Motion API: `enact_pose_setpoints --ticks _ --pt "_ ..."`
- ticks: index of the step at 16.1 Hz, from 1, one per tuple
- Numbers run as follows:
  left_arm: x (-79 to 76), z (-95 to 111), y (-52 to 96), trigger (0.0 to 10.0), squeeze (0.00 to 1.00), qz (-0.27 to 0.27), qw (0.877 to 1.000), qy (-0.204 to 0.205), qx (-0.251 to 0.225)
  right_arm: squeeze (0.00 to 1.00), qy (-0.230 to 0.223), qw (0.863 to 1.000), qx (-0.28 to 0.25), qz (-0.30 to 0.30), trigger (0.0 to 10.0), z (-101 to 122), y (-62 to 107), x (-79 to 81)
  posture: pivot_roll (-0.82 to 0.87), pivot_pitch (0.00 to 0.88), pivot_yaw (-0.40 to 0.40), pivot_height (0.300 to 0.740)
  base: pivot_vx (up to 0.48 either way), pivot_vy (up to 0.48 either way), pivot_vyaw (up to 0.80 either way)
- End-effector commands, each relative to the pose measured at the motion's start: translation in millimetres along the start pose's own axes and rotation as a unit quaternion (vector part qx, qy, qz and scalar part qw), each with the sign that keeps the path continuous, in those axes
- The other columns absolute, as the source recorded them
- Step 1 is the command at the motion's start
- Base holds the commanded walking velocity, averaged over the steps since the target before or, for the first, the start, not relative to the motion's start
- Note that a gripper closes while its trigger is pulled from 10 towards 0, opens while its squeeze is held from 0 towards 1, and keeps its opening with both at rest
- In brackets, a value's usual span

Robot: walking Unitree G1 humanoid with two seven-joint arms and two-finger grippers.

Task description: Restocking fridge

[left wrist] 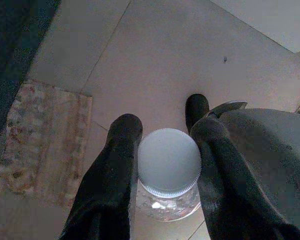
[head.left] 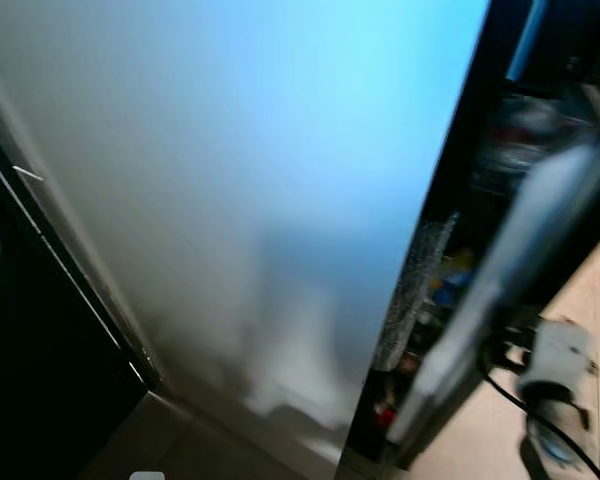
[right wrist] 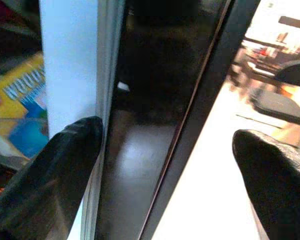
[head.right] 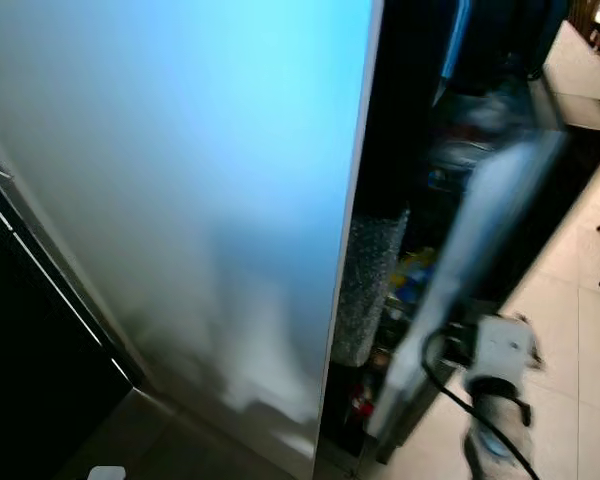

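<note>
From where I stand the left gripper [left wrist: 162,150] hangs over the tiled floor [left wrist: 155,60], its black fingers [left wrist: 112,170] clamped on a clear bottle [left wrist: 169,167] with a white cap (its wrist camera alone gives that). Head views, blurred, show a pale upright panel [head.left: 240,200], then dark shelves [head.right: 410,270], then the silver right arm [head.right: 470,270]. Right gripper [right wrist: 165,150] spread wide at the door's edge [right wrist: 70,70]
</note>
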State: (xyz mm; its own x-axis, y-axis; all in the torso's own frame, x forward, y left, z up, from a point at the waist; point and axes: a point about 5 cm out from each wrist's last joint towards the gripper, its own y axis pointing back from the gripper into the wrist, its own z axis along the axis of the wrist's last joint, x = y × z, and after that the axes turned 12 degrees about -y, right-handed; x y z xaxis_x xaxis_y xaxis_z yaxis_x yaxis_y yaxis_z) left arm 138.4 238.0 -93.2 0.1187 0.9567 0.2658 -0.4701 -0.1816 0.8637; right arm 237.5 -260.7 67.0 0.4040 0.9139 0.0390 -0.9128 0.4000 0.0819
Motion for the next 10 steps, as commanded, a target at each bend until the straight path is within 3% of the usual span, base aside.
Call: enact_pose_setpoints --ticks 1,5,7,9,10 --pt "-1.9 -4 0.6 10.0 0.00 -0.002 1.000 0.000 0.007 0.00 0.014 0.996 0.059 -0.062 10.0 -23 8.7 -26.7 -0.09 0.000 -0.018 0.740 0.000 0.000 0.00" --pt "-2.3 -4 0.6 10.0 0.00 -0.004 1.000 -0.003 0.007 0.00 0.027 0.990 0.087 -0.105 10.0 -40 18.9 -46.4 -0.10 0.000 -0.018 0.740 0.000 0.000 0.00" --pt "-2.7 -4 0.6 10.0 0.00 -0.005 1.000 -0.003 0.007 0.00 0.026 0.989 0.113 -0.090 10.0 -52 20.9 -44.6 -0.10 0.000 -0.020 0.740 0.000 0.000 0.00" --pt "-3.1 -4 0.5 10.0 0.00 -0.007 1.000 -0.003 0.007 0.00 0.010 0.984 0.175 -0.042 10.0 -77 24.0 -34.9 -0.11 0.000 -0.017 0.740 0.000 0.000 0.00" --pt "-3.6 -4 0.4 10.0 0.00 -0.008 1.000 -0.004 0.008 0.00 0.018 0.974 0.223 -0.024 10.0 -95 27.1 -32.0 -0.12 0.000 -0.014 0.740 0.000 0.000 0.00"
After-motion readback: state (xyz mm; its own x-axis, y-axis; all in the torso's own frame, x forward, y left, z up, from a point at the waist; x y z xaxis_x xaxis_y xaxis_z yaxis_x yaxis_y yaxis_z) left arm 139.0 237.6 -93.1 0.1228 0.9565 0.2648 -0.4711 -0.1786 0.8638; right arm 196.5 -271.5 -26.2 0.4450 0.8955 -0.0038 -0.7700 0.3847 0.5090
